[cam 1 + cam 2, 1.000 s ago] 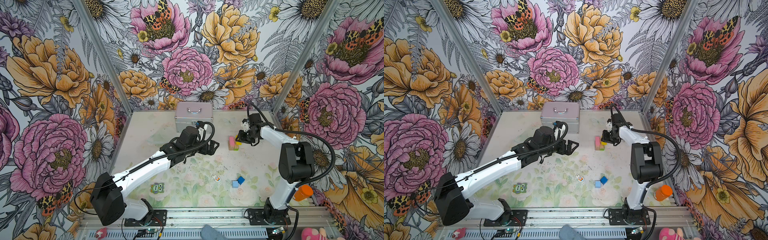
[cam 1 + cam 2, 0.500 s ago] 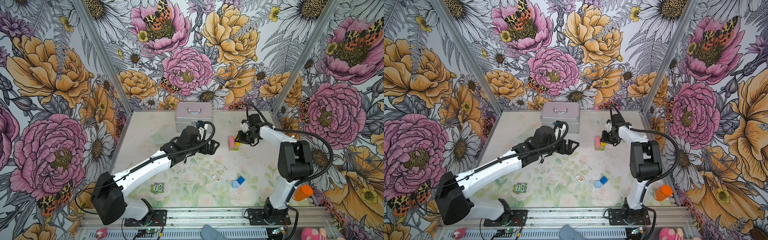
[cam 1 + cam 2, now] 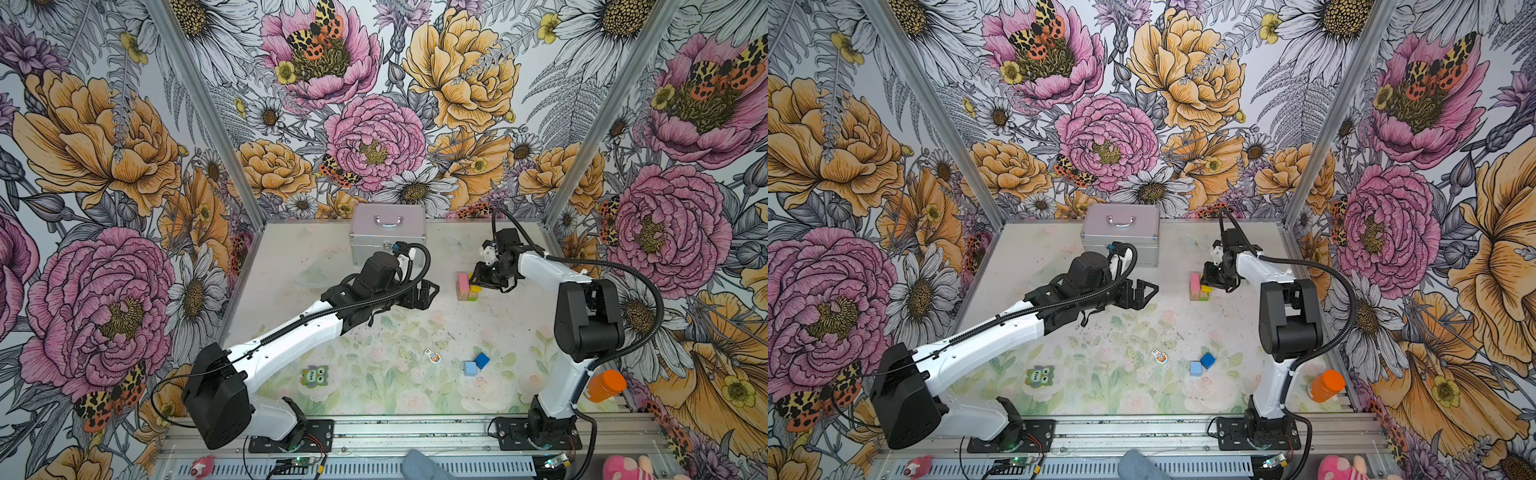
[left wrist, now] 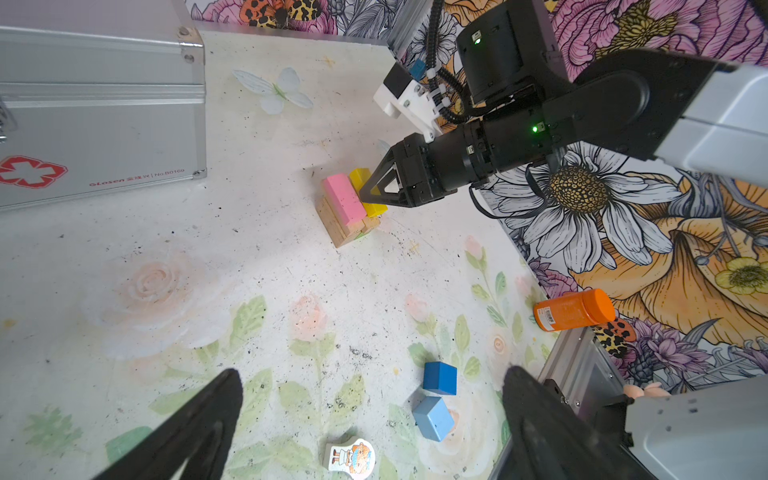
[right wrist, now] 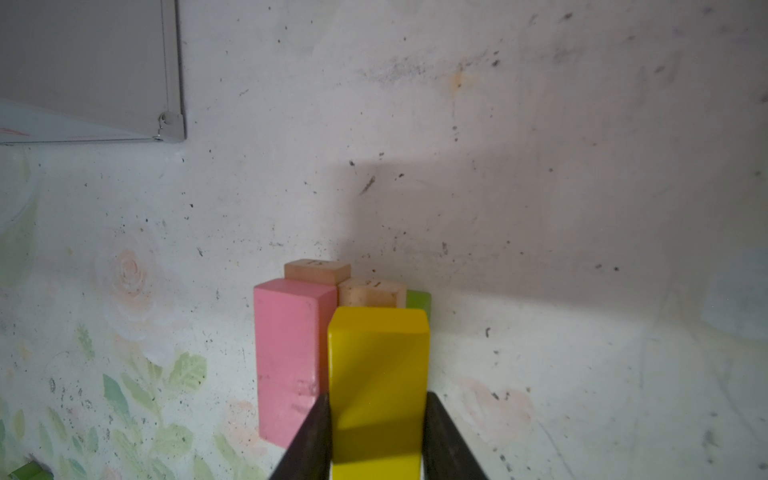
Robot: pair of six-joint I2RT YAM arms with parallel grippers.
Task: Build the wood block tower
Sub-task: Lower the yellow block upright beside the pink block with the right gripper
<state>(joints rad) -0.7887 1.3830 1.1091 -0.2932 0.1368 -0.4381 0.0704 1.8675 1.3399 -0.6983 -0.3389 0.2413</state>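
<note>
Top views: the right gripper is low, its tips at the tower. The yellow block sits right at those tips, touching the pink block. The grip is too small to judge here. The left gripper is spread wide and empty, off the table, near the tower but apart from it. The case is just behind the left wrist. The dark blue cube and light blue cube touch each other, well apart from both grippers. So are the figure piece and the owl piece. The bottle stands by the right arm's base.

Left wrist: the left gripper is wide open with nothing between its fingers. The cubes lie loose just ahead of it, and the tower is further out. The right gripper has its tips on the yellow block, which lies alongside the pink block on the tan layer.

Right wrist: the right gripper is clamped on the yellow block, one finger flush on each side with no gap. The pink block touches it on one side. Past the tips are two tan blocks and a green block. A corner of the case shows far off.
</note>
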